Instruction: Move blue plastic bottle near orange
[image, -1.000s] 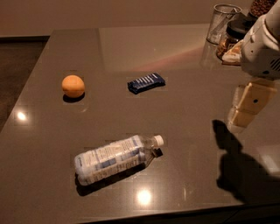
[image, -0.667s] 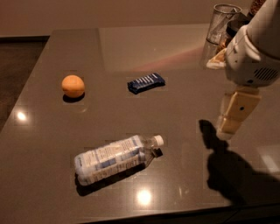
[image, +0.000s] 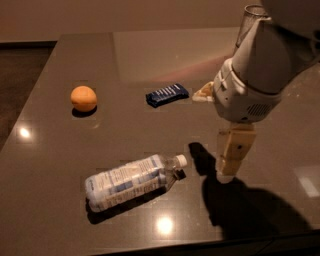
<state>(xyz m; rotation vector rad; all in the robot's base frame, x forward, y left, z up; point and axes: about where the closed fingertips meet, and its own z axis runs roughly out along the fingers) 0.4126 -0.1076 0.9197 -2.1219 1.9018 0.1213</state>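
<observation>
The blue plastic bottle (image: 131, 181) lies on its side near the table's front edge, with its white cap pointing right. The orange (image: 83, 98) sits at the left, well behind the bottle and apart from it. My gripper (image: 228, 170) hangs from the large white arm at the right. It points down, well above the table, a short way right of the bottle's cap. It touches nothing and holds nothing.
A small dark blue snack packet (image: 167, 94) lies in the middle between the orange and my arm. A clear glass (image: 251, 19) stands at the back right, partly hidden by the arm. The dark glossy table (image: 60, 150) ends close below the bottle.
My arm and gripper have moved left and nearer to the front, closing on the bottle's cap end. The bottle, orange and packet have not moved.
</observation>
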